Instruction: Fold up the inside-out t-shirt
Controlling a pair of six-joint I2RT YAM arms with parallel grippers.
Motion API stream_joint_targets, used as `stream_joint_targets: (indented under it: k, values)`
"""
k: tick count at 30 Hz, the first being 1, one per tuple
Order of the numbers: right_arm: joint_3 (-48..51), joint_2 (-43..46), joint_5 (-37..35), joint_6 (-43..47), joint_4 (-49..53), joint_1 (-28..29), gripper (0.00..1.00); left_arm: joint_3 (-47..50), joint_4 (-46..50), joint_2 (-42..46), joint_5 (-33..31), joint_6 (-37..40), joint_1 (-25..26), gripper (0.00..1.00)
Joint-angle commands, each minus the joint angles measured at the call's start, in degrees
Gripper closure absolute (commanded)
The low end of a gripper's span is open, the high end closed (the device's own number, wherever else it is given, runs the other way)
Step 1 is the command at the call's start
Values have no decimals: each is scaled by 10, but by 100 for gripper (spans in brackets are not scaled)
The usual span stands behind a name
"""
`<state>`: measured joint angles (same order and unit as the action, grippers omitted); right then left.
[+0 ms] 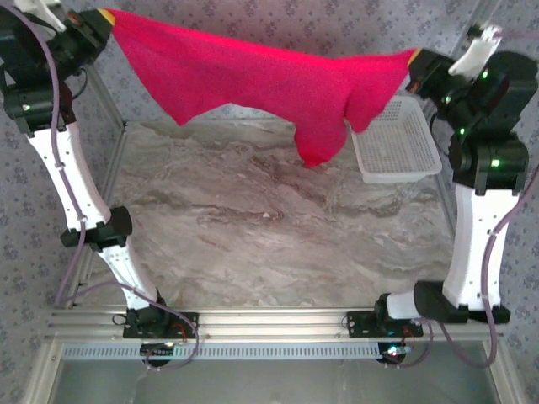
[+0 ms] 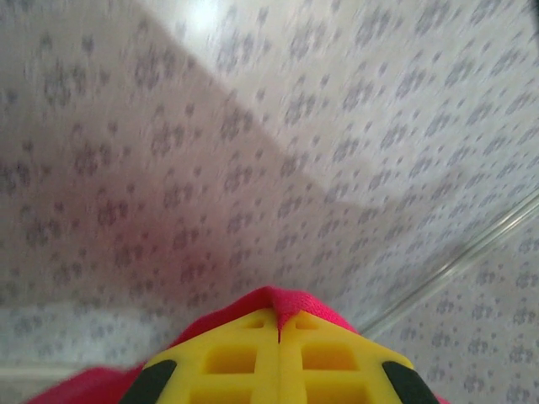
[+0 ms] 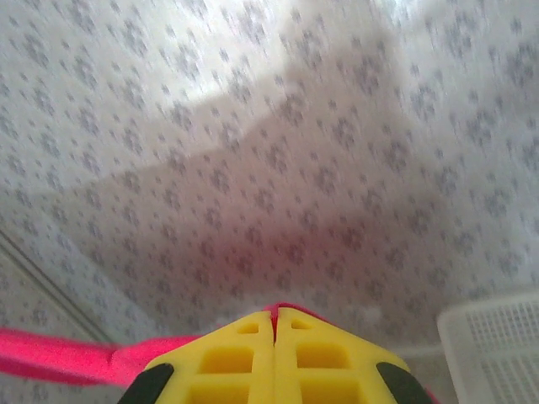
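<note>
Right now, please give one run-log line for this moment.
left gripper: shut on shirt | right gripper: shut on shirt | shirt: hangs stretched between both grippers

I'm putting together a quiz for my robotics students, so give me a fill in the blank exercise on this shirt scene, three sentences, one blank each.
1. The t-shirt stretched in the air between the two arms is bright ____.
2. The left pincer and the right pincer are each ____ on an edge of the cloth.
3. The white mesh basket sits on the table at the far end, beside the ____ arm.

Missing words: red; shut; right
</note>
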<state>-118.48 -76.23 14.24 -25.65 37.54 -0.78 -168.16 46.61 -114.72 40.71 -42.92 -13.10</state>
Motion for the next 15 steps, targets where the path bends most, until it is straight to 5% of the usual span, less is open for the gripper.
stream_joint_targets:
  k: [1,3,6,8,15]
  values:
    - [160,86,16,-9,-69,2,100,60,177,30,-19,138,15,100]
    - [287,154,25,-23,-93,14,100,248,174,108,-59,197,39,100]
    - [473,234,55,-48,-123,33,100,699,-75,303,-80,149,39,100]
    - [594,274,55,-72,-136,52,100,905,-178,401,-125,110,31,100]
    - [900,345,31,-160,-154,79,100,1280,-328,509,-185,-3,29,100]
